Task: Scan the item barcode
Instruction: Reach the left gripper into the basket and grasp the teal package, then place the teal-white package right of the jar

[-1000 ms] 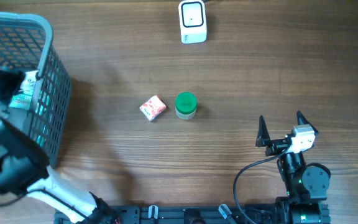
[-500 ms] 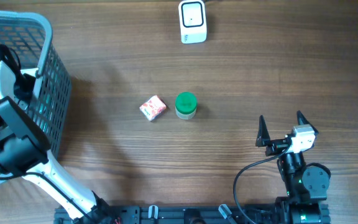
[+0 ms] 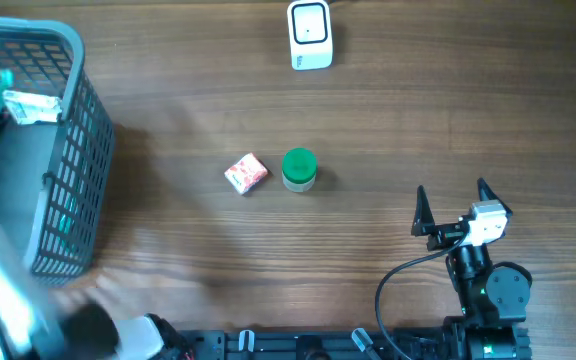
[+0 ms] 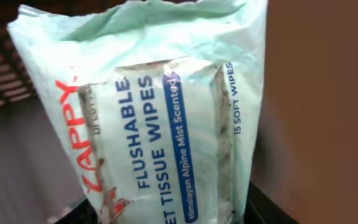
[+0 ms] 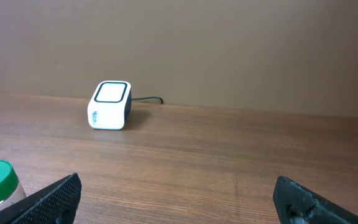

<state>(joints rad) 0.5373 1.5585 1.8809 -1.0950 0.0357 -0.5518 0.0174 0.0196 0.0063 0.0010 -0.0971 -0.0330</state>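
- The pick-up step was judged to be in hand: the wipes pack [image 4: 166,124] was seen clamped in the left end effector [image 4: 173,214], above the basket [image 3: 78,150].
- Next, its barcode, not seen here, would need to be faced towards the scanner [image 3: 309,34].
- The right end effector [image 3: 452,192] was held wide and empty.
- A green-lidded jar [image 3: 299,168] and a pink packet [image 3: 246,173] lay near that path.
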